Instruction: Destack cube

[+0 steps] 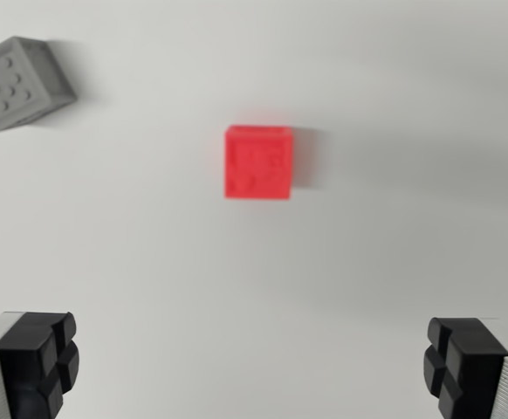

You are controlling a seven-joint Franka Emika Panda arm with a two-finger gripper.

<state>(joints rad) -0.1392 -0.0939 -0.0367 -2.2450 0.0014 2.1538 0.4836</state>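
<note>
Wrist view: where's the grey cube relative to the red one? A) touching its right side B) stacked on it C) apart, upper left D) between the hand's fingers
C: the grey cube sits alone at the wrist view's upper left, bare table between it and the red cube.

Two-fingered claw [252, 367], seen only at its tips. Each finger [34, 362] has a pale grey, finely ribbed metal-looking body ending in a matte black pad. Pads are blocky with rounded corners, split by shallow grooves into lobed sections. The finger at the wrist view's right matches its partner in colour and build. No cables, screws or markings visible.
</note>
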